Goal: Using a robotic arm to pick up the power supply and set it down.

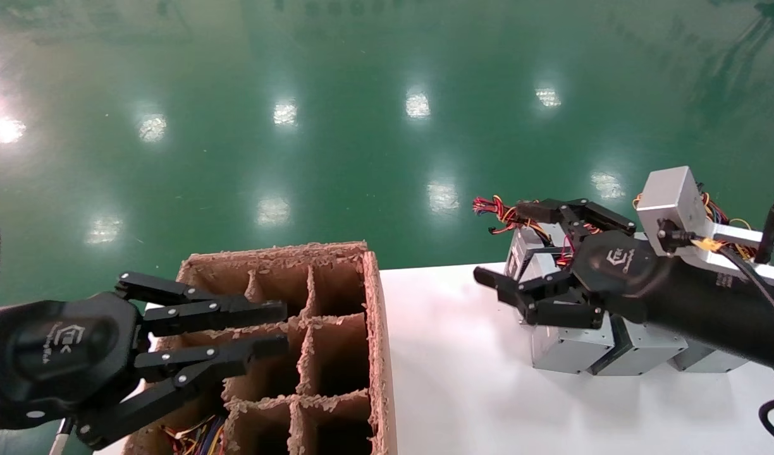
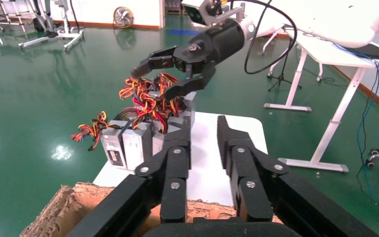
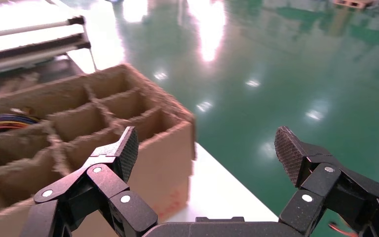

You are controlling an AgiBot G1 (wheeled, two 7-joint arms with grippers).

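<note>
Over the white table (image 1: 450,379), from my head camera, my black linkage-finger right claw (image 1: 497,253) hangs spread wide and empty above the silver-grey metal power supply (image 1: 567,344) with its multicoloured wire bunch; nothing is lifted yet. My left claw (image 1: 279,332), parted, waits over the brown divided cardboard box (image 1: 377,328). Both wrist cameras confirm empty jaws.

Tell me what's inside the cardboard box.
Dividers split the cardboard box into cells. The visible cells look empty, except a near corner cell holding coloured wires. What they attach to is hidden, and the left gripper covers some cells.
</note>
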